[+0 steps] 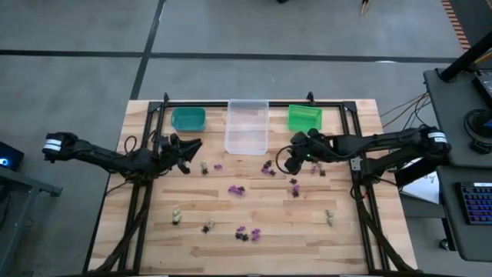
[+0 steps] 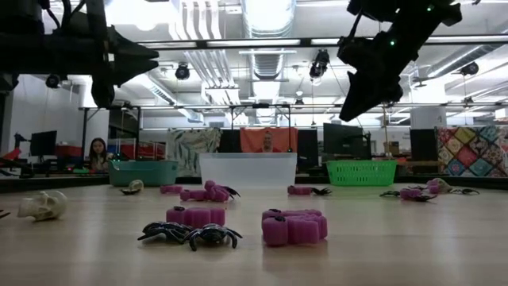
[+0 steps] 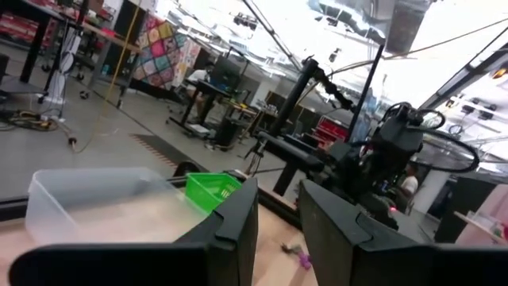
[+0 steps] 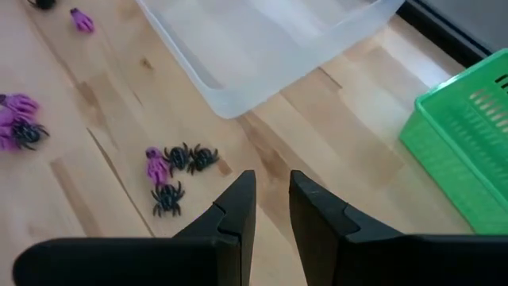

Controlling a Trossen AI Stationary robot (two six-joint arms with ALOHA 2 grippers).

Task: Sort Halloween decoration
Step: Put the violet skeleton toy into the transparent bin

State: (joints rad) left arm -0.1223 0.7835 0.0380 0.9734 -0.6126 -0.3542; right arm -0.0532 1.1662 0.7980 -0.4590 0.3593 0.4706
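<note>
- The table has a pale wood-plank top in a black metal frame, on a grey concrete floor.
- Three bins stand in a row along its far edge: a teal bin, a clear bin in the middle and a green bin.
- The Halloween decoration lies scattered over the planks in front of the bins: purple trinkets, black spiders and pale beige pieces, singly and in small clusters.
- In the low view a pair of black spiders sits nearest the camera, with purple pieces just beside them and a tiny pale skull off to one side.
- The left gripper hangs above the table just in front of the teal bin; its fingers stand a narrow gap apart with nothing between them.
- The right gripper hovers in front of the green bin, beside a cluster of black spiders and a purple piece; its jaws are narrow too, and empty.
- Beyond the table is a large workshop with ceiling ducts, monitors, a patchwork quilt and an orange panel.
- A person sits far back in the room.
- A desk with a keyboard stands beside the table.
</note>
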